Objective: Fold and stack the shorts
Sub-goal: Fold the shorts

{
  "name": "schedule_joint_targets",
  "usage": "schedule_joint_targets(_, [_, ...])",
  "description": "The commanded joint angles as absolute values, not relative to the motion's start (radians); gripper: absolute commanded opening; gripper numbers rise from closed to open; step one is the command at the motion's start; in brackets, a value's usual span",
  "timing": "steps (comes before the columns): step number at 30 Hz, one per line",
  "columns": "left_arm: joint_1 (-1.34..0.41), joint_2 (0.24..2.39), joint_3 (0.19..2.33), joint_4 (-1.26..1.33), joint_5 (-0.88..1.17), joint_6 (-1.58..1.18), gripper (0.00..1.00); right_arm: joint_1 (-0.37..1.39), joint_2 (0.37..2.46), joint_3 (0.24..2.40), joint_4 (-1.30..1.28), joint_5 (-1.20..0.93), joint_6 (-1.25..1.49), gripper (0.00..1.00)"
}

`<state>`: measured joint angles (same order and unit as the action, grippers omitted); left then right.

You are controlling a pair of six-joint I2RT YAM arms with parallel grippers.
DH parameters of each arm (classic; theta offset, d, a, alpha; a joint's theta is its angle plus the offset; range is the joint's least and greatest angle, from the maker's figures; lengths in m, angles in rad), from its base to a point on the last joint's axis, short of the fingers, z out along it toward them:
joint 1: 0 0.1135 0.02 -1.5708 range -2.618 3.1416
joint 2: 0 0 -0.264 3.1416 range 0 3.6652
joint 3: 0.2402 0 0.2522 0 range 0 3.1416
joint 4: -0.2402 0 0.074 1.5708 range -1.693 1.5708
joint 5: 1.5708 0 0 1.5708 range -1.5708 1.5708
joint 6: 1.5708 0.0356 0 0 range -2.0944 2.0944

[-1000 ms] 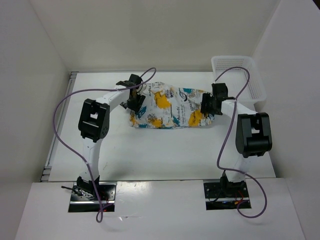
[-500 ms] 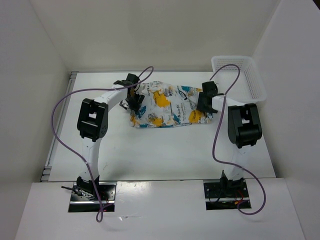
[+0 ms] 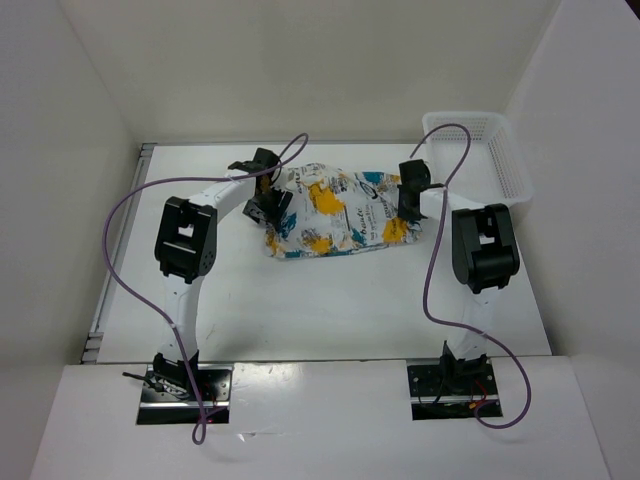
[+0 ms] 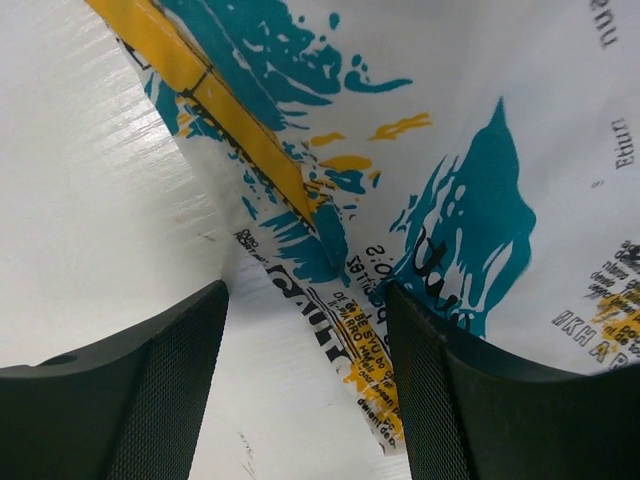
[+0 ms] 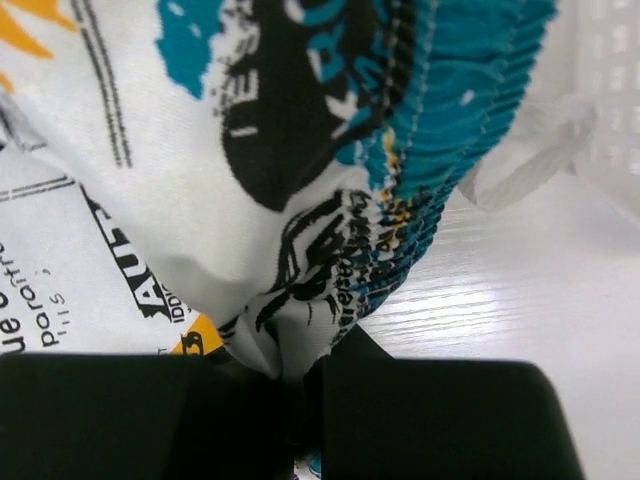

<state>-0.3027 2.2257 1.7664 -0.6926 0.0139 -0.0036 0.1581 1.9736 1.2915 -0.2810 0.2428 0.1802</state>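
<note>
**A:** What has shifted in the last second?

**B:** The right gripper [image 3: 409, 203] has swung inward and toward the back of the table [image 3: 300, 300], and its jaws have gone from spread to clenched. The right end of the shorts [image 3: 335, 215] came along with it, so the cloth now lies shorter and more bunched. The left side has hardly moved.

**A:** Start at the left, then.

**B:** The left gripper [image 4: 305, 330] sits at the left edge of the shorts with its jaws released and spread wide. In its wrist view, one finger is over bare table and the other over printed fabric, with the hem running between them. It looks low, but I can't tell whether the fingertips touch the cloth.

**A:** And the shorts themselves?

**B:** They are at the middle of the table, toward the far side, spread between the two grippers. They lie rumpled, not flat.

**A:** The right side?

**B:** The right gripper is grasping the shorts. Its wrist view shows a fold of fabric beside the teal gathered waistband pinched between its closed fingers.

**A:** Anything beyond it?

**B:** A white basket [image 3: 495, 150] stands at the far right corner, near the shorts but apart from them.
</note>
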Motion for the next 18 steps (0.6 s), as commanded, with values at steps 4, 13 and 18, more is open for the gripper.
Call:
schedule_joint_targets(4, [-0.310,2.168,1.808,-0.736,0.055,0.000,0.72,0.249,1.899,1.345,-0.291,0.233,0.133,0.00])
schedule_joint_targets(13, [-0.324,2.134,1.999,-0.727,0.066,0.000,0.76,0.249,1.787,1.430,-0.301,0.334,0.080,0.00])
schedule_joint_targets(18, [-0.390,2.187,2.094,-0.693,0.041,0.000,0.78,0.249,1.757,1.440,-0.301,0.345,0.028,0.00])
